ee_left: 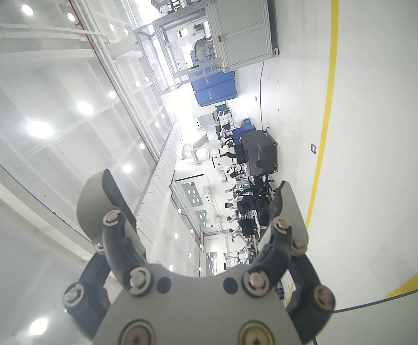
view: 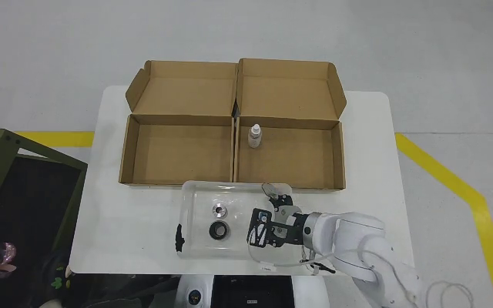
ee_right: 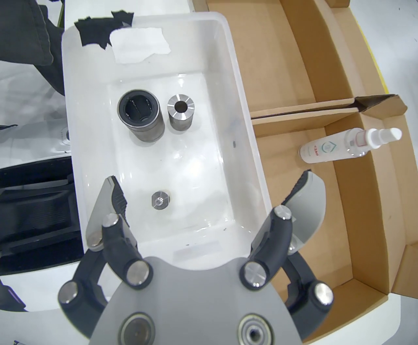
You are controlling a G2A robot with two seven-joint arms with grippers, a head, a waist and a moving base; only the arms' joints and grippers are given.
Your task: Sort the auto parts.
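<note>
The right pincer [ee_right: 209,192] hangs over the near end of a bin [ee_right: 235,98], pointing mostly sideways and slanting down from a white arm that comes in low across the worktop [view: 139,231]. Its jaws are spread wide and grip nothing. One ribbed black finger pad is above the bin's inside, and the other is out past the long wall, towards the cardboard. From above, the same pincer [view: 262,215] covers the right part of the bin [view: 185,215].

Below and between the spread fingers a small steel stud [ee_right: 160,200] lies on the bin floor, not touched. Farther along stand two cylinders, just beside each other:
- a stout dark bearing [ee_right: 140,114] with a black lined bore [view: 220,230]
- a smaller bright steel sleeve [ee_right: 180,111] with a flat face and a round hole [view: 219,209]

The bin is milky, glossy plastic, oblong with rounded corners. Torn black tape [ee_right: 98,29] and a white label [ee_right: 137,45] are on its far end wall.

Beyond the bin two open cardboard boxes sit side by side with their flaps up, the left box [view: 177,146] and the right box [view: 323,165]. A white spray bottle [ee_right: 346,145] is in the right box, near the dividing walls [view: 255,137].

The left pincer [ee_left: 196,189] points up into the room, away from the worktop. Its jaws are wide apart and hold nothing.
</note>
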